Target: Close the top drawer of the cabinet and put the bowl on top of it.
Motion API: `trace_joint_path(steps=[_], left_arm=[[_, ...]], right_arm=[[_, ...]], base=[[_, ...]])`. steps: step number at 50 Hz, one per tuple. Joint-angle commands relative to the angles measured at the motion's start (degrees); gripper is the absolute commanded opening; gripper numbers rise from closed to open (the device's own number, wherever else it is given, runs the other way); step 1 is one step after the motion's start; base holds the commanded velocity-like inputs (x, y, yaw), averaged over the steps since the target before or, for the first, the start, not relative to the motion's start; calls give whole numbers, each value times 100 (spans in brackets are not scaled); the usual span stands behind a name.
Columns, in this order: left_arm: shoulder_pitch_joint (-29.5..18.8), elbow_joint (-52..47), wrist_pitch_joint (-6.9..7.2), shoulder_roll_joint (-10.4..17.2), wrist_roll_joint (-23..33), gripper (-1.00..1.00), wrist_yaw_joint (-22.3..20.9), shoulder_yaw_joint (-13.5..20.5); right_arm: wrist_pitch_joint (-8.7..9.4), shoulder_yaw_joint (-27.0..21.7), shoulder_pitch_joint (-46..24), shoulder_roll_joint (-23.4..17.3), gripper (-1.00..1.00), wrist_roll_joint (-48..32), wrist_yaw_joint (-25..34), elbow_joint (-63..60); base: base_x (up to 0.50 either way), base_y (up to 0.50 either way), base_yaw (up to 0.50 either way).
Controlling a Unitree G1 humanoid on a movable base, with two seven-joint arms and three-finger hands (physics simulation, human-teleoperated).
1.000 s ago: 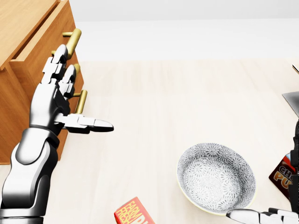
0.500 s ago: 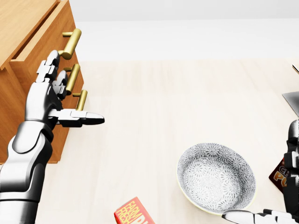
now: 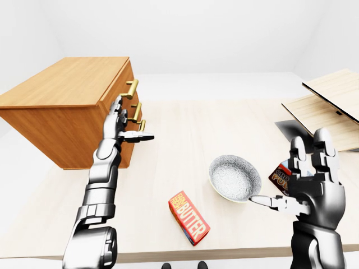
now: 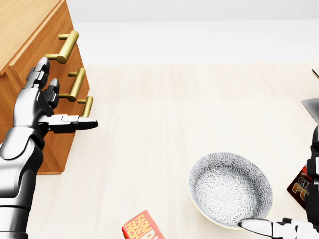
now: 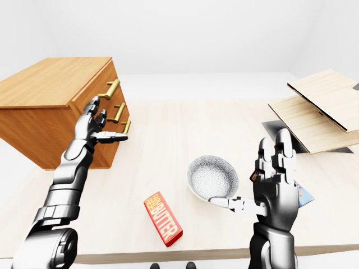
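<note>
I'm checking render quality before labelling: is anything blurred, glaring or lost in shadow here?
Head view: sharp, evenly lit; pattern crisp on the bowl. Left-eye view: no blur; the cabinet has a darker side than top, yet legible; mild sheen on the left hand. Right-eye view: walls nearly washed white.

I'm seeing left arm (image 3: 100,188) and right arm (image 3: 314,246) rendering glossy silver-white, dark bands ringing joints | left hand (image 4: 34,102), right hand (image 3: 315,182) showing segmented three-finger shells, dark seams between plates | black feet (image 3: 202,265) showing

Top drawer (image 4: 52,32) further into cabinet (image 4: 20,20)
</note>
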Motion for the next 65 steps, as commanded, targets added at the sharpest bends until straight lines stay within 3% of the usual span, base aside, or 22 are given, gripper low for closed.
trace_joint_path(steps=[1, 48, 51, 65], left_arm=[[-151, 255, 0, 67, -229, 100, 92, 13], [-98, 187, 0, 463, -980, 100, 205, 342], [-71, 181, 0, 494, -1175, 100, 535, 507], [89, -48, 0, 696, -1710, 100, 1116, 628]], right_arm=[[0, 14, -61, -36, 100, -25, -64, -19], [0, 20, -57, -44, 100, -27, -44, -23], [0, 20, -63, -45, 100, -29, -46, -25], [0, 45, -63, -48, 100, -53, -57, -2]], base=[[1, 0, -1], [0, 0, 0], [0, 0, 0], [0, 0, 0]])
